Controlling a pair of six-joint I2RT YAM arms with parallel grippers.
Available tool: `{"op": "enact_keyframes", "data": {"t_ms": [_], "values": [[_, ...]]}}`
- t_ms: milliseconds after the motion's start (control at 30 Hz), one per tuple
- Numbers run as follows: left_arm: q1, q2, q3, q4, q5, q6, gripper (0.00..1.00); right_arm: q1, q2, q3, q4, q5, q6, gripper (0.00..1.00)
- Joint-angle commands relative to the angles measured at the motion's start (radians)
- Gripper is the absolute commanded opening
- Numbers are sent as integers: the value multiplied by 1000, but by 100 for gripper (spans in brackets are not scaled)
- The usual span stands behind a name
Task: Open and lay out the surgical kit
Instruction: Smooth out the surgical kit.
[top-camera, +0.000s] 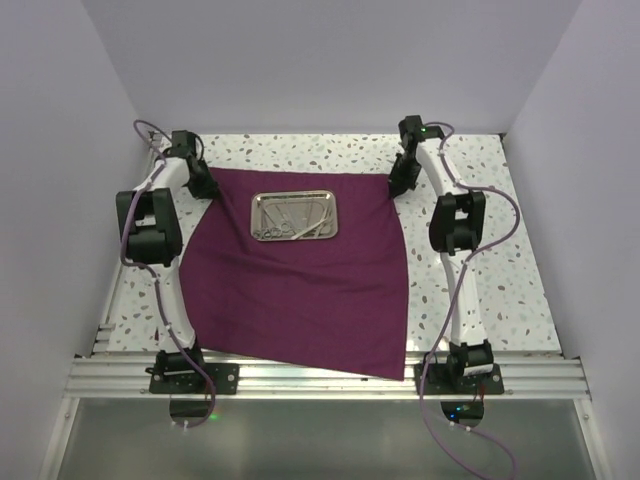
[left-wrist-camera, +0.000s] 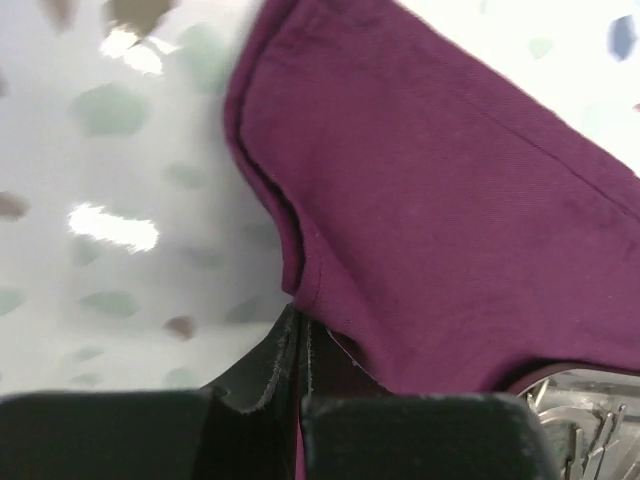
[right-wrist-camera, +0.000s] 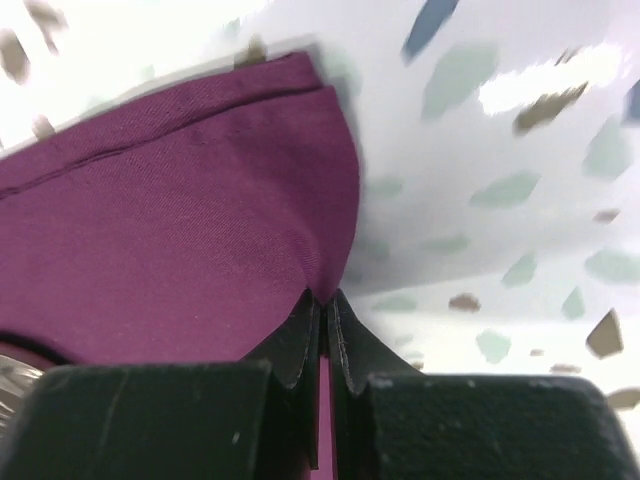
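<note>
The surgical kit's maroon cloth lies spread over the speckled table. On its far half rests a shiny steel tray holding thin silver instruments. My left gripper is shut on the cloth's far left corner; in the left wrist view the cloth is pinched between the black fingertips. My right gripper is shut on the far right corner; the right wrist view shows the cloth caught at the gripper. A bit of the tray shows at the left wrist view's lower right.
White walls enclose the table on three sides. An aluminium rail runs along the near edge with both arm bases bolted to it. Purple cables loop near the right base.
</note>
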Motion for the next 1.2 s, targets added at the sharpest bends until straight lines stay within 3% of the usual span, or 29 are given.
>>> {"op": "enact_keyframes", "data": {"t_ms": [0, 167, 400, 467, 567, 667, 700, 767, 800, 833, 867, 967, 1000, 1067, 1167], "values": [[-52, 66, 142, -40, -12, -74, 0, -83, 68, 35, 262, 86, 25, 0], [-89, 135, 285, -87, 2, -133, 0, -125, 116, 136, 343, 99, 58, 0], [-97, 209, 486, -187, 1, -142, 0, -145, 91, 72, 390, 96, 111, 0], [-99, 171, 443, -198, -24, -122, 0, -143, 51, -21, 406, 98, 104, 0], [-97, 50, 229, -141, -67, -111, 0, -143, -18, -108, 434, 116, 74, 0], [-97, -37, 31, -101, -73, -113, 0, -143, -35, -92, 416, 127, 43, 0], [-97, -44, -23, -98, -75, -113, 0, -143, -35, -81, 396, 129, 29, 3], [-99, -51, -54, -119, -113, -117, 0, -145, -50, -60, 380, 133, 20, 28], [-99, -44, -55, -136, -119, -118, 10, -143, -60, -60, 377, 136, 11, 72], [-97, -34, -49, -157, -125, -118, 21, -145, -70, -60, 376, 139, 6, 90], [-99, -32, -46, -197, -143, -116, 48, -143, -101, -63, 373, 142, 3, 98], [-97, -93, -86, -225, -206, -110, 81, -143, -170, -75, 361, 142, -14, 98], [-97, -124, -127, -224, -231, -107, 86, -143, -196, -89, 359, 135, -17, 98], [-97, -208, -158, -216, -290, -90, 96, -131, -247, -161, 374, 119, -20, 98], [-99, -294, -181, -242, -299, -76, 97, -88, -343, -266, 374, 106, -20, 98]]}}
